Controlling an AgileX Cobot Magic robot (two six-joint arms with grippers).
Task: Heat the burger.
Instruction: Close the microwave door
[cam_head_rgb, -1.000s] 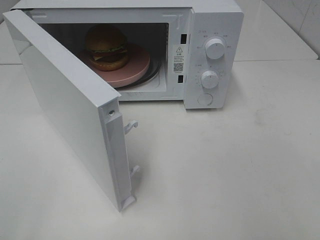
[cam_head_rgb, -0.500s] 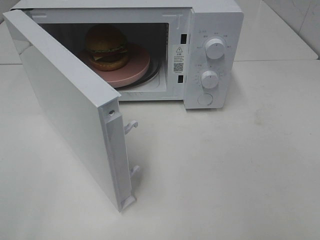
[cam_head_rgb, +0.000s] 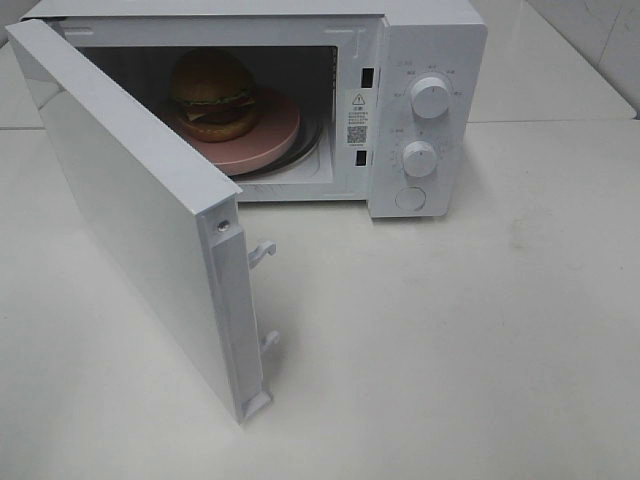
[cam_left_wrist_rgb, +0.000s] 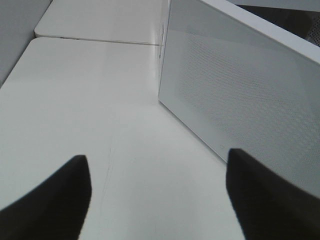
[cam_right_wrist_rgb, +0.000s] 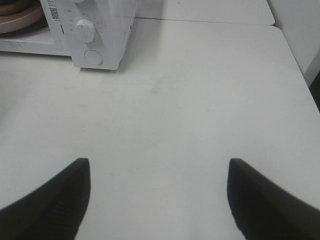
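Observation:
The burger (cam_head_rgb: 212, 93), with a golden-brown bun and green lettuce, sits on a pink plate (cam_head_rgb: 268, 140) inside the white microwave (cam_head_rgb: 430, 40). The microwave door (cam_head_rgb: 140, 210) stands swung wide open toward the front left. Neither arm shows in the high view. In the left wrist view my left gripper (cam_left_wrist_rgb: 157, 195) is open over bare table, with the outer face of the door (cam_left_wrist_rgb: 240, 90) just ahead. In the right wrist view my right gripper (cam_right_wrist_rgb: 157, 197) is open over bare table, and the microwave's control panel (cam_right_wrist_rgb: 90, 35) lies far ahead.
Two round knobs (cam_head_rgb: 430, 98) and a round button (cam_head_rgb: 411, 198) sit on the microwave's right panel. Door latch hooks (cam_head_rgb: 262, 252) stick out from the door's free edge. The white table (cam_head_rgb: 450, 340) spreads out in front and to the right.

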